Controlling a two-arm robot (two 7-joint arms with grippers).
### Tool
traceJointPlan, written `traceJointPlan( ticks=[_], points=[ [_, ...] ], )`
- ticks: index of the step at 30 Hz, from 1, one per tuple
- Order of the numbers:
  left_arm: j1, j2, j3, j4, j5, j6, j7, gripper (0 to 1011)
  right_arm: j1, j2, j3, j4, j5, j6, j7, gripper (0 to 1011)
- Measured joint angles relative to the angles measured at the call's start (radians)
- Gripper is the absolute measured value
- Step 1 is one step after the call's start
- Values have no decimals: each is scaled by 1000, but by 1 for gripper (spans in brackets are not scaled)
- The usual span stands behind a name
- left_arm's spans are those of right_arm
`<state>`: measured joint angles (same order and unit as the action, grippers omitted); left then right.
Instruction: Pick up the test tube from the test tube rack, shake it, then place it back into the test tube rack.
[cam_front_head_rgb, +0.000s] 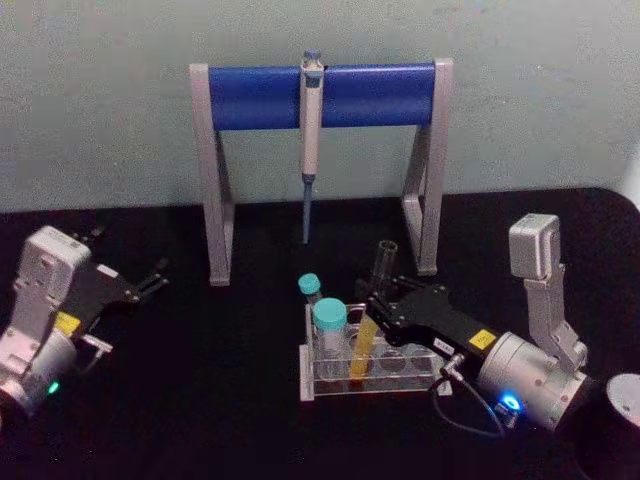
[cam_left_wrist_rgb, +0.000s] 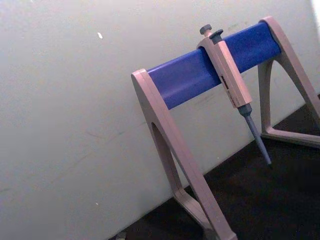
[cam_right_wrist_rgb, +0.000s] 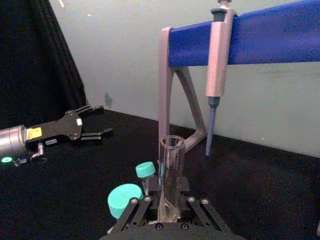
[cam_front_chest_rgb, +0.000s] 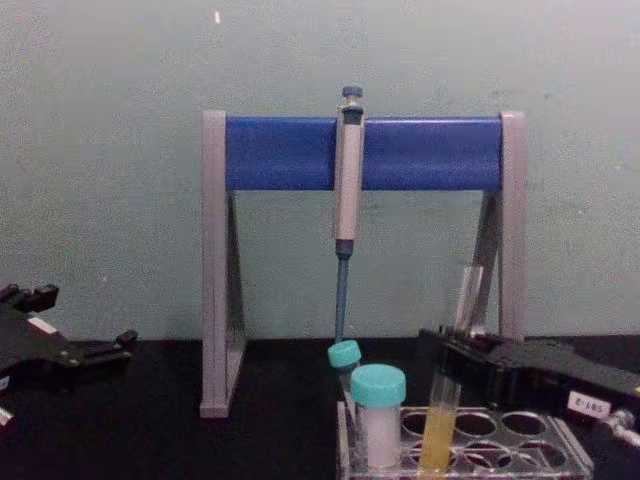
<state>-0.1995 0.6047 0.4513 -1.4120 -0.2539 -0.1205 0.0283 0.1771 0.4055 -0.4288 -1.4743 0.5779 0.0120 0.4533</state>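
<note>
The rack (cam_front_head_rgb: 410, 362), low and of clear plastic, sits nearest on the black table (cam_front_head_rgb: 200, 400). The test tube (cam_front_head_rgb: 383, 265) stands in 1 of its front holes, tilted with its open mouth towards the right and its round bottom down among the holes. The right gripper (cam_front_head_rgb: 374, 308) reaches in from the right; its fingers look pressed together on the tube about halfway up, just above the yellow liquid (cam_front_head_rgb: 361, 350) that fills the lower part.

The tube is thin glass, so I judge it light, stiff, smooth and easy to crack. A mid-length hold with modest squeeze seems right, because too little lets it slip and too much may break it. It has no cap, so a hard or sideways shake could throw liquid out; keeping the mouth up matters.

Just left of it in the rack stand 2 capped tubes: a wide tube (cam_front_head_rgb: 330, 318) with a teal cap and pale contents, and behind it a narrow tube (cam_front_head_rgb: 310, 285), also teal-capped, whose contents I cannot tell.

The left gripper (cam_front_head_rgb: 155, 278) rests well apart on the left, its fingers spread, holding nothing.

Farthest back, a grey stand (cam_front_head_rgb: 270, 97) with a blue bar carries a hanging pipette (cam_front_head_rgb: 311, 120).
</note>
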Motion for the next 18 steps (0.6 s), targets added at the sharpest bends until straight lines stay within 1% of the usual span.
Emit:
traceJointPlan(
  ticks=[5, 10, 11, 13, 18],
  points=[
    [0, 0, 0, 0, 0, 0, 0, 1001, 2, 7, -10, -17, -29, -4, 2, 233],
    [0, 0, 0, 0, 0, 0, 0, 1001, 7, 17, -22, -30, -68, -2, 1, 233],
    [0, 0, 0, 0, 0, 0, 0, 1001, 9, 21, -27, -36, -85, -1, 0, 233],
    [0, 0, 0, 0, 0, 0, 0, 1001, 11, 26, -32, -43, -107, 0, -4, 233],
    [0, 0, 0, 0, 0, 0, 0, 1001, 11, 30, -34, -54, -137, 0, -5, 233]
  ],
)
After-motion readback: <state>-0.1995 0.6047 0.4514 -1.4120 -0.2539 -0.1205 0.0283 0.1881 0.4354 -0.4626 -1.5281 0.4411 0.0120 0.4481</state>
